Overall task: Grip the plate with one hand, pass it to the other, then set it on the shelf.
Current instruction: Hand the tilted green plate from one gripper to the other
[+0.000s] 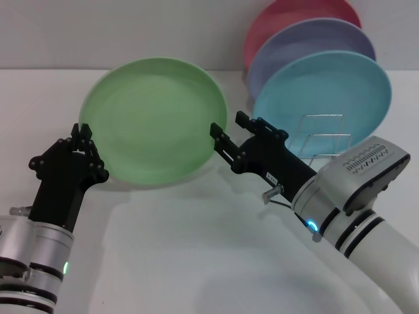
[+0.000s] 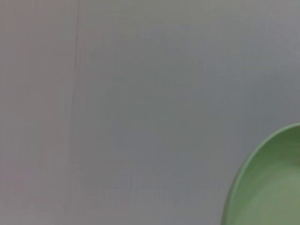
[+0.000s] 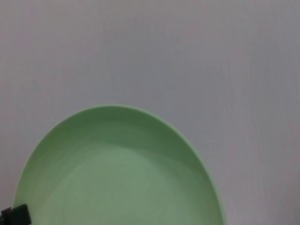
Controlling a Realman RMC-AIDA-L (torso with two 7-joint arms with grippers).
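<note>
The light green plate [image 1: 157, 118] hangs tilted above the white table, its face toward me. My left gripper [image 1: 82, 135] is shut on its left rim. At the opposite rim my right gripper [image 1: 228, 128] is open, one finger [image 1: 219, 137] in front of the plate's edge and the other just off to the right. A curved piece of the plate [image 2: 269, 183] shows in the left wrist view, and the right wrist view looks across most of the plate [image 3: 117, 173]. The silver wire shelf [image 1: 322, 134] stands behind my right arm.
A turquoise-blue plate [image 1: 327, 91], a lavender plate [image 1: 308, 42] and a pink plate [image 1: 291, 13] stand upright at the shelf, back right. A front wire loop of the shelf holds nothing. White table surface [image 1: 183, 248] lies below the arms.
</note>
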